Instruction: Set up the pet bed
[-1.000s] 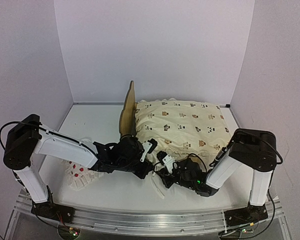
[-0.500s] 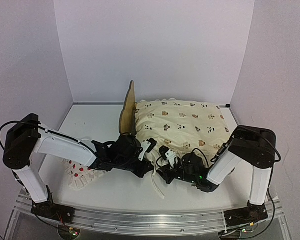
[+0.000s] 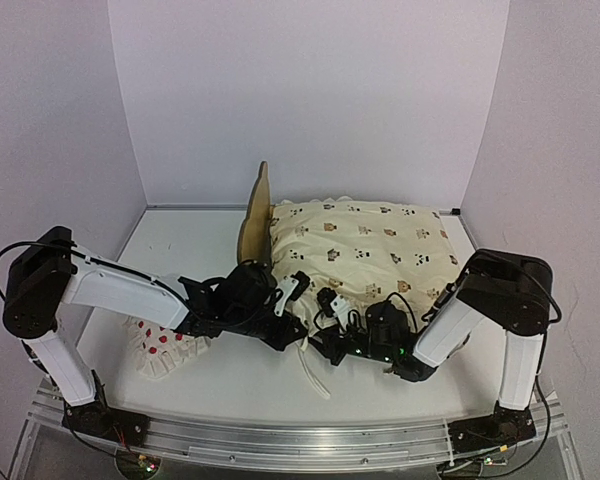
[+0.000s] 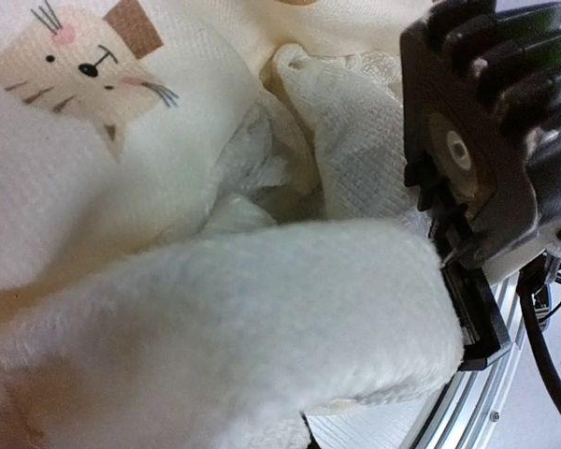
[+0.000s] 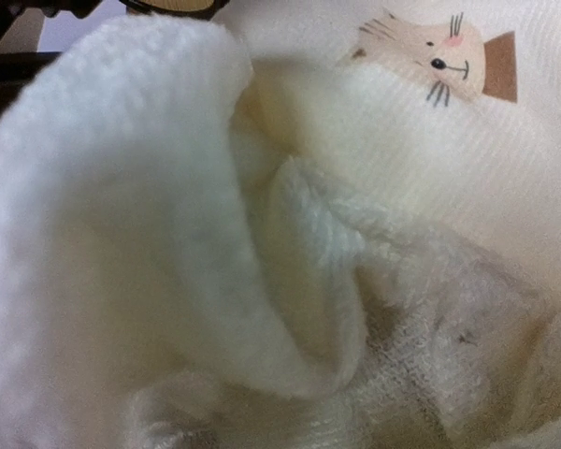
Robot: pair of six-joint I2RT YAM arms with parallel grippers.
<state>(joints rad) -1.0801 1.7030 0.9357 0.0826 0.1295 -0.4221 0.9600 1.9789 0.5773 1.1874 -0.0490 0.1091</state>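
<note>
- We can read no words, numbers, brand names or labels in any of the three views.
- One print we find is on the quilt (image 3: 365, 245): small animal faces with no lettering beside them.
- Up close, a cat face (image 4: 84, 56) shows whiskers, a pink cheek and a brown ear, and no writing.

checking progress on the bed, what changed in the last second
The right gripper moved away from its base and slightly left, up to the near edge of the quilt, its forearm following. The left gripper barely moved. Nothing visibly grabbed or released. Quilt, bed and pillow stayed put.
</note>
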